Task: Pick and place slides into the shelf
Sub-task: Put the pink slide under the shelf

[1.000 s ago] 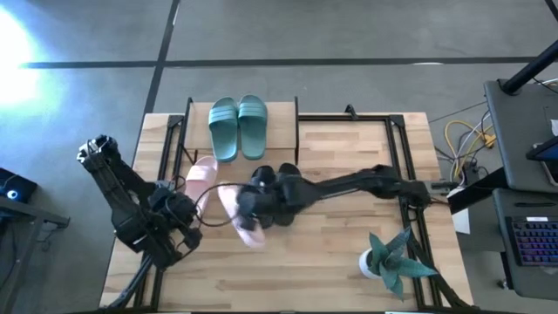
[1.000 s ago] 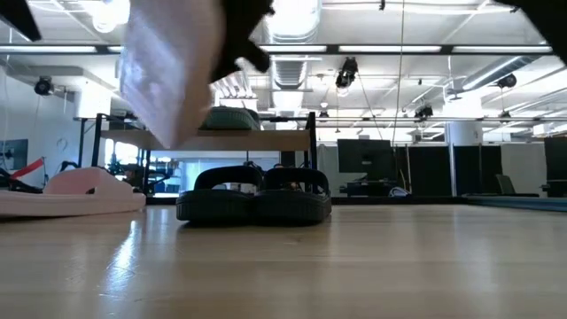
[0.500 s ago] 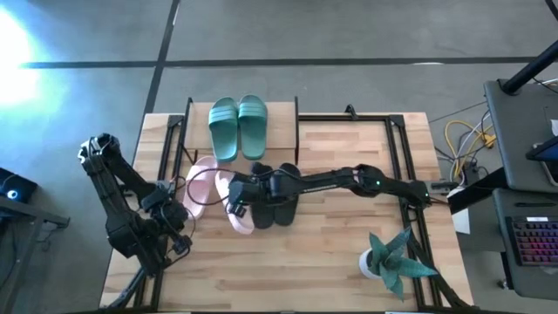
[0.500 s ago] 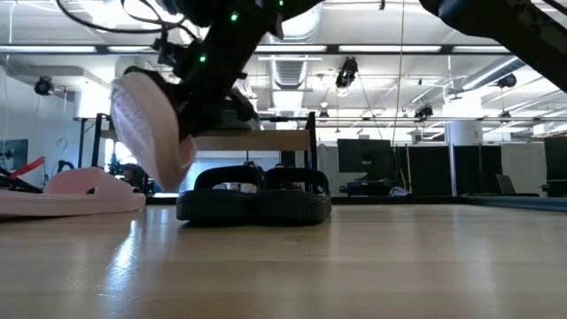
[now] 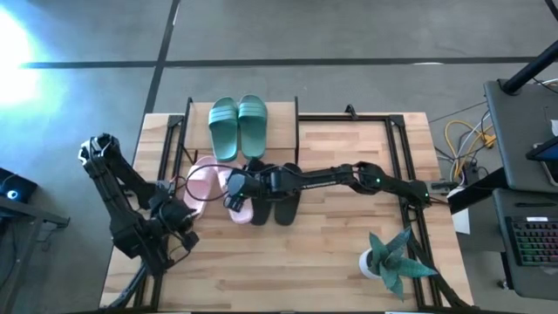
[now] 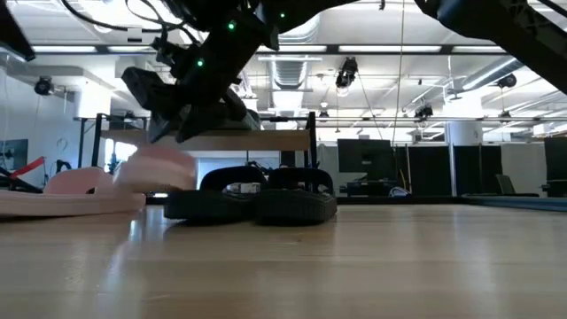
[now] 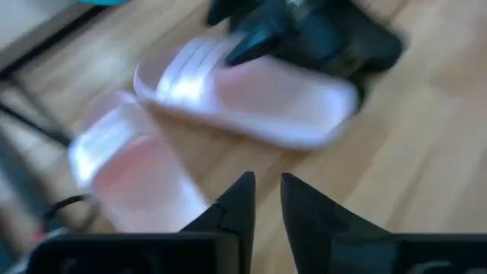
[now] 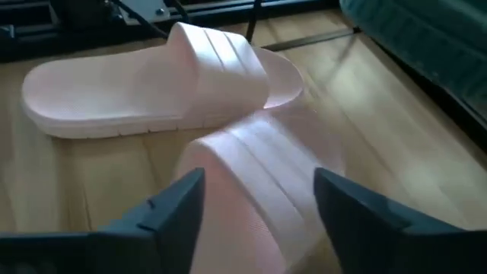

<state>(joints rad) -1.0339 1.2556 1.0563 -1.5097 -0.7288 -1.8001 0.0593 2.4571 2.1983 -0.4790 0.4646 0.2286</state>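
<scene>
Right end effector [image 8: 255, 205] spread wide over a pale pink slide [image 8: 259, 183], seemingly released, blurred, at the desk's [image 5: 331, 253] nine o'clock.

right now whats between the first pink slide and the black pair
The second pink slide, just under the right pincer, lies between the first pink slide and black pair, clearest in the high view.

Two pink slides [image 7: 251, 95] lie beyond the left gripper [image 7: 262, 199]

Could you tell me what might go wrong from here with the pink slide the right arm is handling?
1. The pink slide sits between the right tool's open fingers, beside its mate; it may settle crooked.
2. The black pair lies alongside, so a retreating arm could nudge it.
</scene>
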